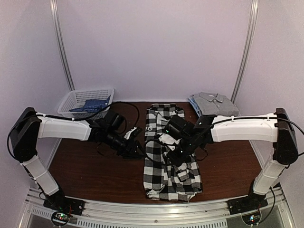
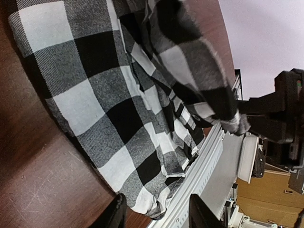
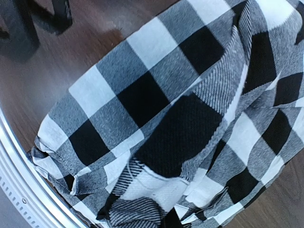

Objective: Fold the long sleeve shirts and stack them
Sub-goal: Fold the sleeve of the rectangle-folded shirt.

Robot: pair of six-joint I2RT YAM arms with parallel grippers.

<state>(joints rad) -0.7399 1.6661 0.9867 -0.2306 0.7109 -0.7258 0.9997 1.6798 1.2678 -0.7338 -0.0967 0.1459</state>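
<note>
Brown table (image 1: 228, 166) holds the checked shirt (image 1: 159, 178), long axis twelve to six o'clock; right gripper (image 1: 173, 159) pinches cloth at its middle, left gripper (image 1: 141, 155), fingers parted and empty, hovers at its nine o'clock edge.

You're working in a robotics lab booth: plain pale walls (image 1: 152, 47) framed by metal posts (image 1: 61, 47), with the left arm (image 1: 61, 128) and right arm (image 1: 242, 128) bolted to an aluminium rail (image 1: 156, 209) edging a brown table (image 1: 85, 171).
</note>
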